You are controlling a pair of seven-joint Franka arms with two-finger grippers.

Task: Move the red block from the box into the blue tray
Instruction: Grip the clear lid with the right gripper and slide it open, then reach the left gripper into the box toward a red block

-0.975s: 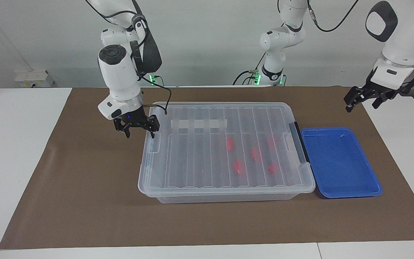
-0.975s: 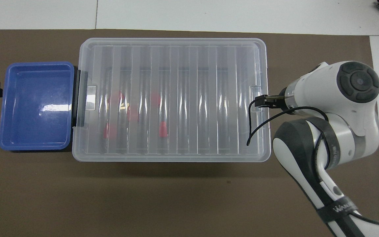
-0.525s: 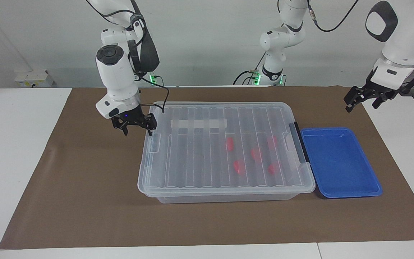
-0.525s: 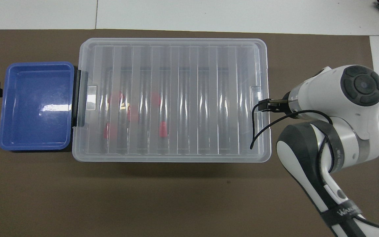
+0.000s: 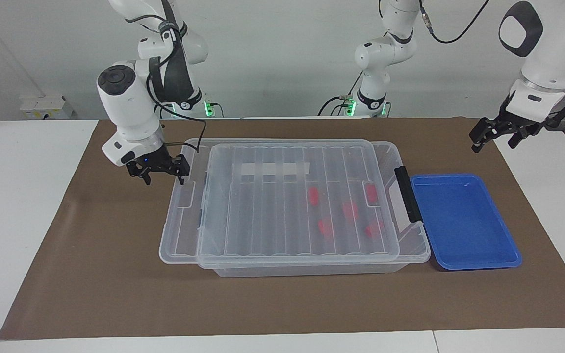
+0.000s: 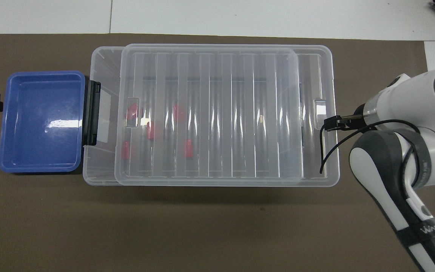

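While the lid (image 5: 282,201) lies slid partway off the box (image 5: 312,267) toward the right arm's end of the table, it overhangs the box at that end and leaves a strip of the box uncovered at the end nearest the blue tray (image 5: 464,223).

Right gripper (image 5: 161,172): low at the overhanging end of the lid, just beside its rim near the end handle recess; fingers spread apart, nothing between them. One fingertip sits at the lid's edge; contact cannot be confirmed. A black cable (image 5: 199,135) loops from the wrist over the lid's corner.

Box: clear, long side across the brown mat (image 5: 91,255). A white strip (image 5: 270,169) shows through the lid on the side of the box nearer the robots. A dark clip (image 5: 406,193) sits on the box end next to the tray.

Red blocks: five, all inside the box, in the half toward the tray. One block (image 5: 314,196) lies nearest the box's middle; another (image 5: 325,227) sits farther from the robots than it; the remaining three (image 5: 350,210) (image 5: 372,192) (image 5: 373,228) lie closer to the clip. All are seen through the lid.

Tray: on the mat, touching or just beside the clip end of the box; no block in it.

Left gripper (image 5: 494,133): raised over the mat off the tray's corner nearer the robots, fingers apart, holding nothing; arm waiting.
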